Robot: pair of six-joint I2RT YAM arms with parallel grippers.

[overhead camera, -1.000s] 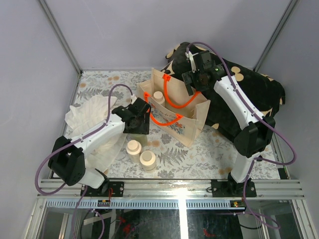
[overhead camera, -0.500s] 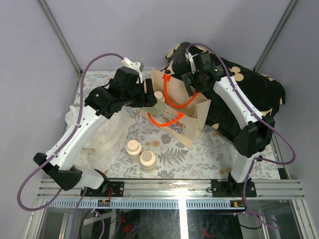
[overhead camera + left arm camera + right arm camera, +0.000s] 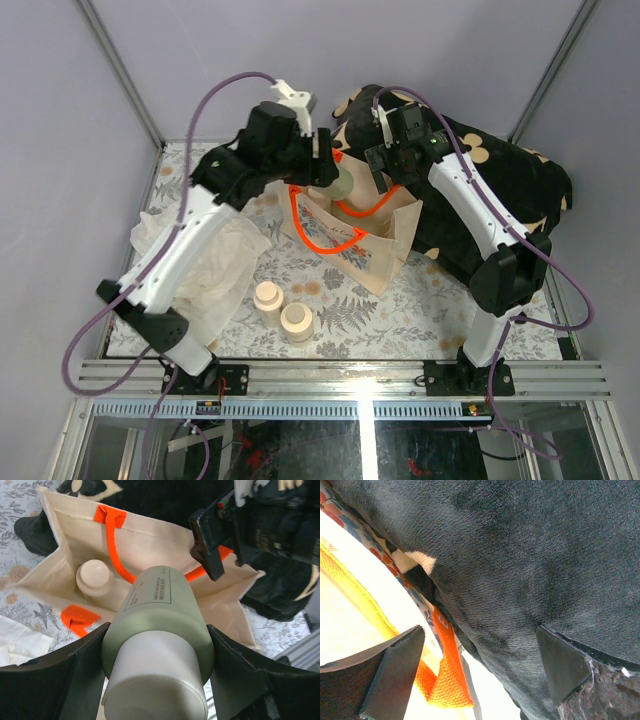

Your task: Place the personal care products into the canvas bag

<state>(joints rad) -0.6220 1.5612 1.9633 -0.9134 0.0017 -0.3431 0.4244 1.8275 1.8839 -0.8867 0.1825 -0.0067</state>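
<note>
My left gripper point(image 3: 159, 652) is shut on a pale olive-green bottle point(image 3: 162, 615) with a cream cap, held on its side above the open mouth of the canvas bag point(image 3: 150, 542). Inside the bag stands another bottle point(image 3: 94, 577), cream cap up. In the top view the held bottle point(image 3: 343, 187) hangs over the bag point(image 3: 368, 245), and two more bottles point(image 3: 267, 296) point(image 3: 296, 321) stand on the table in front. My right gripper point(image 3: 480, 665) is open at the bag's far side, with an orange handle point(image 3: 447, 680) beside its left finger.
A black cloth with tan marks point(image 3: 510, 185) lies heaped at the back right, behind the bag and under my right arm. A thin white plastic bag point(image 3: 215, 275) lies crumpled at the left. The table carries a floral-print cover point(image 3: 400, 300).
My left arm has risen from the table with the green bottle and swung back and right over the bag's mouth. The right arm has stayed in place.
</note>
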